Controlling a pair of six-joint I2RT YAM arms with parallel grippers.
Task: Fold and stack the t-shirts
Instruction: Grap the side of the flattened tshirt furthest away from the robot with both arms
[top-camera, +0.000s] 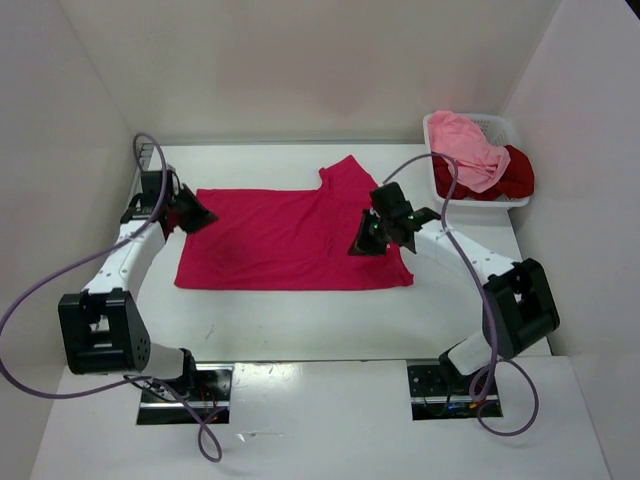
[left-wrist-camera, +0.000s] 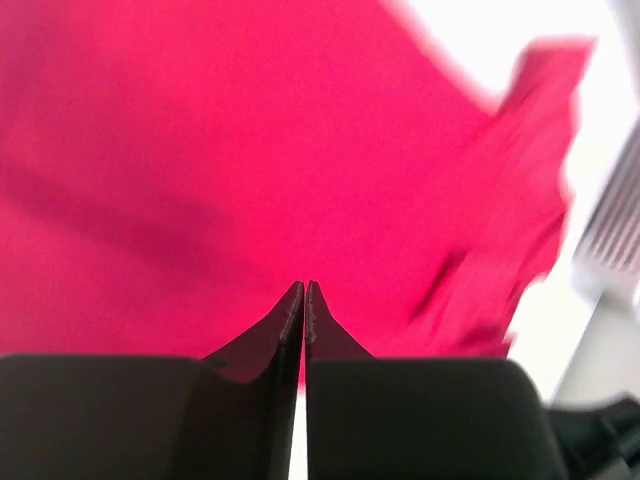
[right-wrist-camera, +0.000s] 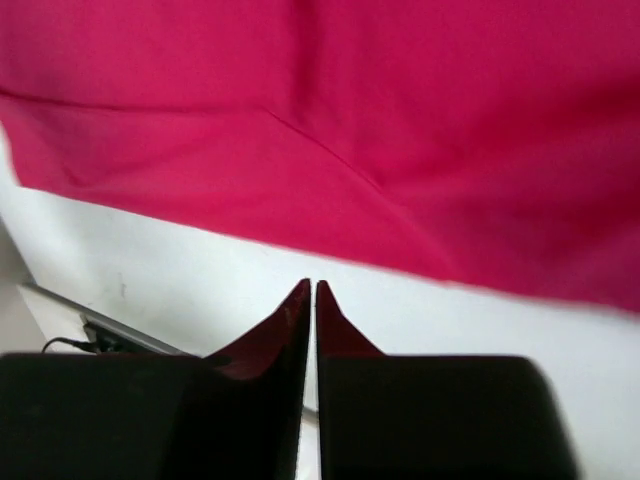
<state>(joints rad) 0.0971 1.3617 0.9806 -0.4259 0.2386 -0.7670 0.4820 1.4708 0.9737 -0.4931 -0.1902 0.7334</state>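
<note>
We see a left arm (top-camera: 125, 255) and right arm (top-camera: 470, 262) with white links between black joint housings, each trailing a looping purple cable (top-camera: 136, 150); their black fingers (left-wrist-camera: 265, 335) taper thin.

White table (top-camera: 300, 320) shown from above, flat, matte, faint scuff marks seen near front edge. Pale walls (top-camera: 300, 60) set at back and both sides, enclosing table. White mesh basket (top-camera: 497, 124) placed at far right corner of table, close to right wall, long side turned slightly off table edge.
</note>
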